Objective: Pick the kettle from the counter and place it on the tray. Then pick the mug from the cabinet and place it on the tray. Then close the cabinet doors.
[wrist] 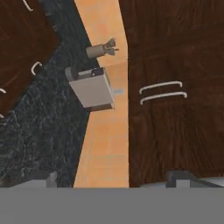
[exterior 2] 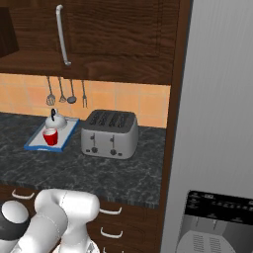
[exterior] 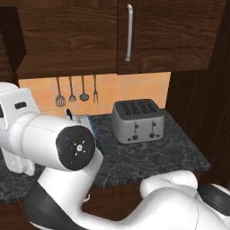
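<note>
No writing is readable. The small red mug (exterior 2: 50, 137) and white dome kettle (exterior 2: 55, 121) sit on the blue-rimmed grey tray (exterior 2: 37, 145) toward the dark marbled bench's (exterior 2: 99, 168) back edge. The claw (wrist: 112, 177), its tips spread wide and empty, faces the closed dark wood cabinet doors (wrist: 175, 87), well apart from the tray.

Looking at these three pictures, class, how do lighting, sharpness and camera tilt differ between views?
Left base view: the arm blocks most of the tray. Right base view: even, soft light on the kettle and mug. Hand view: rolled sideways, the cabinet doors blurry.

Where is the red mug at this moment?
In the right base view, the red mug stands on the tray at the left of the counter, just in front of the kettle and left of the toaster.
</note>
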Motion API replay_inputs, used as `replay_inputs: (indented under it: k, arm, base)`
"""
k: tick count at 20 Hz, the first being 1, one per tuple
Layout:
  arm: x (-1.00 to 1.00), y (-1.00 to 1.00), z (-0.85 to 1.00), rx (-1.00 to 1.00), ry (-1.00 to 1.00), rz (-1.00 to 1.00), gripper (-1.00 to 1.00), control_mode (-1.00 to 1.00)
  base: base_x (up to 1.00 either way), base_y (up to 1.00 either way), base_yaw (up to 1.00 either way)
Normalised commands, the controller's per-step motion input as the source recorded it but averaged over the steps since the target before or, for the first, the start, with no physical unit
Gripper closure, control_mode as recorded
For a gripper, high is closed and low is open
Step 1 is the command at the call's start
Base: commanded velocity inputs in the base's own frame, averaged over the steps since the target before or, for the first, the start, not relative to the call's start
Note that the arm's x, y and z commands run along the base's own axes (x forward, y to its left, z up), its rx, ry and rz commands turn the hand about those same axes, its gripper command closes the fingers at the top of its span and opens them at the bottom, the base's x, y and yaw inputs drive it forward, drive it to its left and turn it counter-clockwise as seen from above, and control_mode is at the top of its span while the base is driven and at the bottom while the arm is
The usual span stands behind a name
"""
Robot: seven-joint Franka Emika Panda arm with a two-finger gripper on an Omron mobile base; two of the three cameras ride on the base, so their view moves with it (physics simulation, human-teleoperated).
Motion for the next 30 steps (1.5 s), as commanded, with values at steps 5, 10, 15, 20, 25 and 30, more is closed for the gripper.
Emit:
replay_inputs:
  k: [5, 10, 15, 20, 25, 30]
  arm:
    - [0.20, -0.75, 0.04, 0.00, 0.09, -0.25, -1.00, -1.00]
    - [0.25, -0.81, 0.02, 0.00, 0.13, -0.24, -1.00, -1.00]
    - [0.32, -0.78, 0.00, 0.00, 0.12, -0.25, -1.00, -1.00]
    - [0.55, -0.62, 0.00, 0.00, 0.05, -0.22, -1.00, -1.00]
    - [0.65, -0.57, 0.00, 0.00, 0.04, -0.19, -1.00, -1.00]
    - [0.69, -0.31, 0.03, 0.02, 0.01, -0.09, -1.00, -1.00]
  base:
    - [0.00, 0.00, 0.00]
    - [0.00, 0.00, 0.00]
    - [0.00, 0.00, 0.00]
    - [0.00, 0.00, 0.00]
    - [0.00, 0.00, 0.00]
    - [0.00, 0.00, 0.00]
